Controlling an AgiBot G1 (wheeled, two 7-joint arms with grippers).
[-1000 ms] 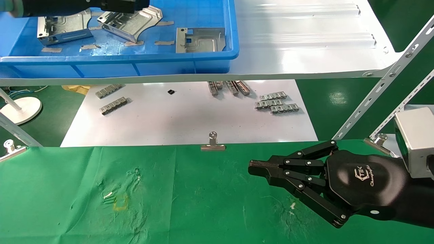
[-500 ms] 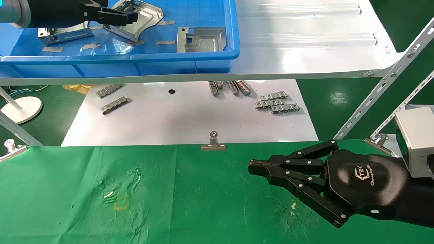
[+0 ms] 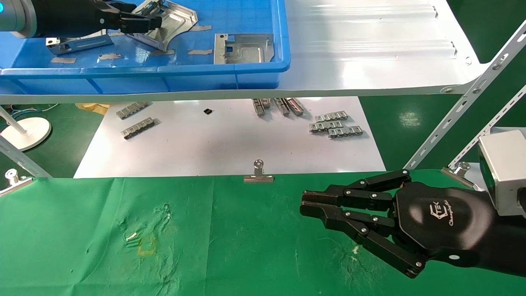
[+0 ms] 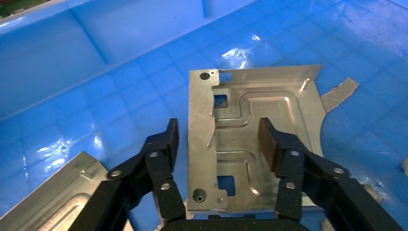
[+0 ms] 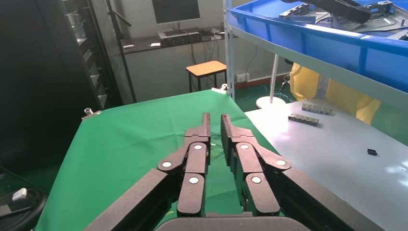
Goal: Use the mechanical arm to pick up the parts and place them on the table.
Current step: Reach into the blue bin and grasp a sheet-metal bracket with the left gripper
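Three silver parts lie in a blue bin (image 3: 144, 72) on the shelf: a flat one (image 3: 244, 48), a tilted one (image 3: 172, 20) and one at the left (image 3: 76, 41). My left gripper (image 3: 148, 22) hangs open inside the bin, its tips over the tilted part's edge. In the left wrist view the tilted part (image 4: 238, 139) shows between the spread fingers of the left gripper (image 4: 219, 127), held by neither, and another part (image 4: 53, 202) lies beside it. My right gripper (image 3: 303, 203) hovers over the green table (image 3: 246, 238). Its fingers (image 5: 206, 127) stand a narrow gap apart, holding nothing.
The glossy white shelf (image 3: 370, 61) carries the bin and overhangs a white board (image 3: 230, 144) with small grey linked strips (image 3: 335, 125). A binder clip (image 3: 258, 174) sits on the table's far edge. Slotted metal rails (image 3: 464, 98) slant at the right.
My left gripper has come down into the bin and drawn back to the left, over the tilted part. The right gripper's fingertips, together before, have parted slightly.
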